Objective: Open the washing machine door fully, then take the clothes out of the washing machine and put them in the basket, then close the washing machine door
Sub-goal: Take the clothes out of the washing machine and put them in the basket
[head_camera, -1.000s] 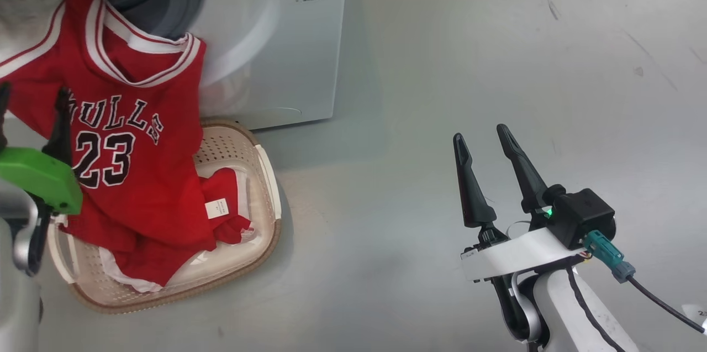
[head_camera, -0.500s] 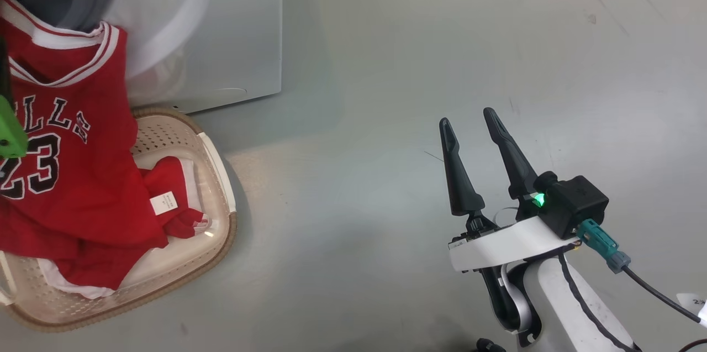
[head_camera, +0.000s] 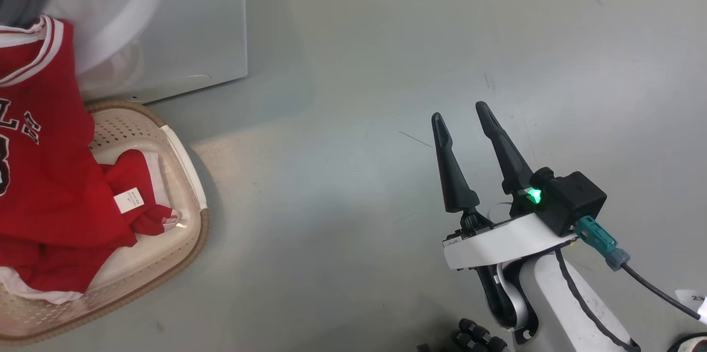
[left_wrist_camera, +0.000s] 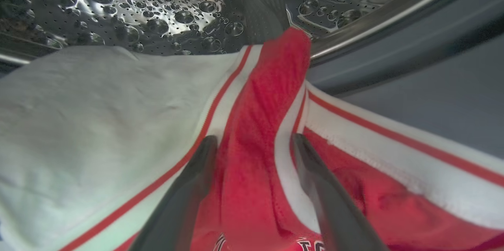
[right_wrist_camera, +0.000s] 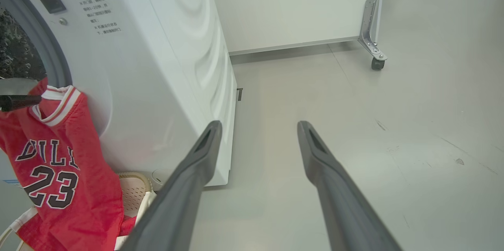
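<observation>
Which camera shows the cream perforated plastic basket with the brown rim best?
Head view: the cream basket shows its brown rim, holed wall and red jerseys inside. The right wrist view catches a corner beside a hanging jersey. The left wrist view faces red fabric and the steel drum.

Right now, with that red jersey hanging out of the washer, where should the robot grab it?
Probably the red shoulder strap of the jersey, edged in white, where it drapes over the lip of the drum. It is a narrow raised band, while the rest hangs limp toward the basket. Come from outside the opening, fingers either side of the strap; the left gripper straddles it, open.
</observation>
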